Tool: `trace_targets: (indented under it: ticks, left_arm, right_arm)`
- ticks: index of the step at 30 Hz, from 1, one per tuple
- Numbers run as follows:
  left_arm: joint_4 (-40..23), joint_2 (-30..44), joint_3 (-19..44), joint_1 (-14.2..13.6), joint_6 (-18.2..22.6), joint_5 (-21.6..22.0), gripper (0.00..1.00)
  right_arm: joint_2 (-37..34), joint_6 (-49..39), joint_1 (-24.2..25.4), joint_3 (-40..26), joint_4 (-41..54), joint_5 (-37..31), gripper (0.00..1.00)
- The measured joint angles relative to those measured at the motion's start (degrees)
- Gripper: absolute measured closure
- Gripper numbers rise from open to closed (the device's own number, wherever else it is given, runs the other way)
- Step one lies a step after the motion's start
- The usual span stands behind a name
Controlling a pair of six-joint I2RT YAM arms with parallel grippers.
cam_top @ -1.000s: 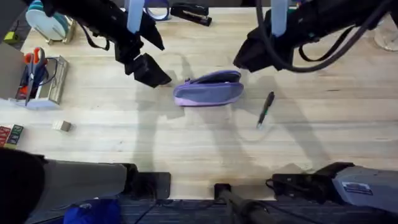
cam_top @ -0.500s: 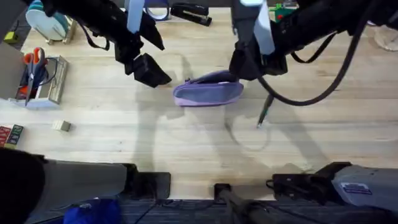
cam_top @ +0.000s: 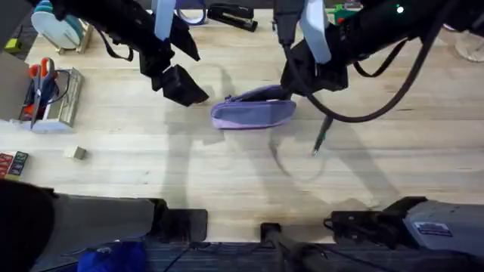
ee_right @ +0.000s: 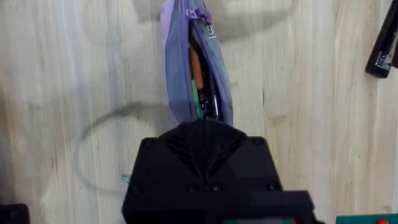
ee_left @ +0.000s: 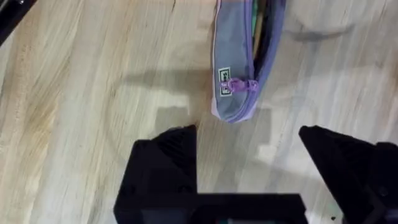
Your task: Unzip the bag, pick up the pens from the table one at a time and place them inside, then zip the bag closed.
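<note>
The lavender bag (cam_top: 253, 112) lies across the middle of the table (cam_top: 227, 174). Its zipper is open, and orange and green pens show inside the bag (ee_right: 177, 62). The zipper pull (ee_left: 239, 86) sits at the bag's (ee_left: 236, 56) left end. My left gripper (cam_top: 185, 87) hovers just left of that end, its fingers (ee_left: 165, 162) spread open and empty around my left gripper (ee_left: 247, 134). My right gripper (cam_top: 296, 81) is over the bag's right end, shut (ee_right: 202, 127), its tips at the opening. I cannot tell whether it holds anything. One dark pen (cam_top: 324, 132) lies right of the bag.
A black stapler (cam_top: 231, 15) and a purple tape ring (cam_top: 190, 11) sit at the back edge. A holder with scissors (cam_top: 45, 94) stands at the left, with a small block (cam_top: 74, 153) in front of it. The right arm's cable (cam_top: 363, 113) hangs over the pen.
My right gripper has turned a little over the bag's right end. The left gripper, bag and pen have stayed put.
</note>
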State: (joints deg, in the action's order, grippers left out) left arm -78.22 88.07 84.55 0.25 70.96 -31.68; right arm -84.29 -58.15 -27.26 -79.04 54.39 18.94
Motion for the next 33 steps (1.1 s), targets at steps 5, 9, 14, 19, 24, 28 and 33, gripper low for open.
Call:
trace_targets:
  ticks: [5,9,14,19,24,28,33]
  left_arm:
    - [0.0,0.0,0.0,0.0,0.0,0.0,0.007]
    - [0.0,0.0,0.0,0.0,0.0,0.0,0.007]
    - [0.0,0.0,0.0,0.0,0.0,0.0,0.008]
    - [0.0,0.0,0.0,0.0,0.0,0.0,0.007]
    - [0.0,0.0,0.0,0.0,0.0,0.0,0.007]
    - [0.0,0.0,0.0,0.0,0.0,0.0,0.007]
    - [0.0,0.0,0.0,0.0,0.0,0.0,0.008]
  right_arm:
    - [-0.3,2.3,-1.4,-2.4,-0.1,-0.1,0.973]
    - [-0.6,4.5,-2.8,-6.4,0.0,-0.1,0.973]
    - [-2.5,5.5,-3.8,-11.2,-0.1,-0.1,0.973]
    - [-7.1,5.9,-3.8,-12.0,0.5,-0.1,0.974]
    - [-10.0,5.9,-3.8,-12.0,1.2,-0.1,0.973]
    - [-10.1,5.9,-3.8,-12.0,3.4,-0.4,0.973]
    - [-10.1,6.1,-3.8,-12.0,6.1,-3.2,0.974]
